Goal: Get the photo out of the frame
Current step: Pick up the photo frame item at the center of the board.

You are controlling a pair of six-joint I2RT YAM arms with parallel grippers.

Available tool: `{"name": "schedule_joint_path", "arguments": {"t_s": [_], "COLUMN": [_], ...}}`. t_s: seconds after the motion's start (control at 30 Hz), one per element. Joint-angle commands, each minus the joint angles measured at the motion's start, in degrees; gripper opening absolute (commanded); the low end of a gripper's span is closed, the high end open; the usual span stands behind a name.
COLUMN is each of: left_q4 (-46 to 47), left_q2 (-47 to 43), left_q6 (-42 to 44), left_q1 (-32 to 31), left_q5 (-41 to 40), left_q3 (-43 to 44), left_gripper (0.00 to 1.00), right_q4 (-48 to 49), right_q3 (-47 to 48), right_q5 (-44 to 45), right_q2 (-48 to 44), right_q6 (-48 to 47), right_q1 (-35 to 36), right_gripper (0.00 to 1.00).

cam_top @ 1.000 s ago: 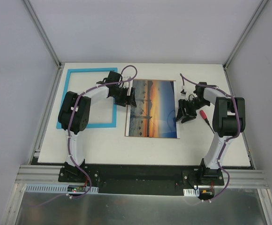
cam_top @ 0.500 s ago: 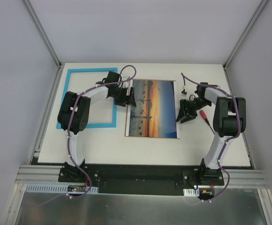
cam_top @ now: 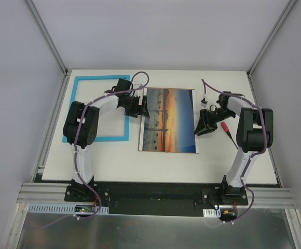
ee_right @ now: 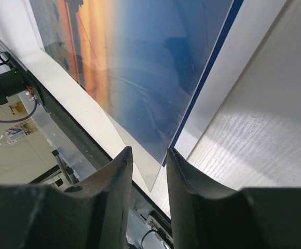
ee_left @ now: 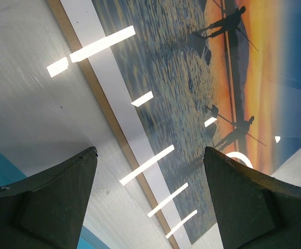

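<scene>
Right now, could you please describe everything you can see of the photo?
The photo is a glossy rectangular print: orange sunset over blue water, dark figures, white border. It lies flat mid-table, right of the frame, a brown strip showing under its left edge. The open left hand straddles that edge; the right hand flanks the right one.

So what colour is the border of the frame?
The frame has a turquoise-blue border, which shows best in the top external view.
</scene>
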Motion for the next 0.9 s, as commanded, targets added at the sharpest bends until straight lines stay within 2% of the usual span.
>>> {"name": "schedule_joint_path", "arguments": {"t_s": [0.0,0.13,0.23,0.37,0.67,0.87], "left_q4": [-2.57,-2.48,-2.48,-2.39,-2.22,-2.13], "left_q2": [0.12,0.04,0.12,0.39,0.48,0.48], "left_q6": [-0.19,-0.28,-0.19,-0.36,-0.45,-0.54], "left_q1": [-0.84,-0.84,-0.93,-0.84,-0.84,-0.84], "left_q5": [2.74,2.83,2.83,3.09,3.36,3.62], "left_q3": [-1.47,-1.56,-1.65,-1.65,-1.65,-1.65], "left_gripper": [0.82,0.82,0.82,0.82,0.82,0.82], "right_q4": [0.33,0.24,0.33,0.68,4.19,8.24], "right_q3": [1.88,1.79,1.79,1.09,-0.84,-3.22], "right_q5": [-10.08,-12.54,-9.39,-10.96,-14.04,-14.74], "right_q2": [-2.56,-1.86,-1.34,-0.10,0.43,1.39], "right_q6": [-1.16,-0.98,0.33,1.48,4.99,9.56], "right_q1": [0.60,0.60,0.69,0.69,-0.54,-0.54], "right_gripper": [0.34,0.34,0.34,0.34,0.45,0.48]}}
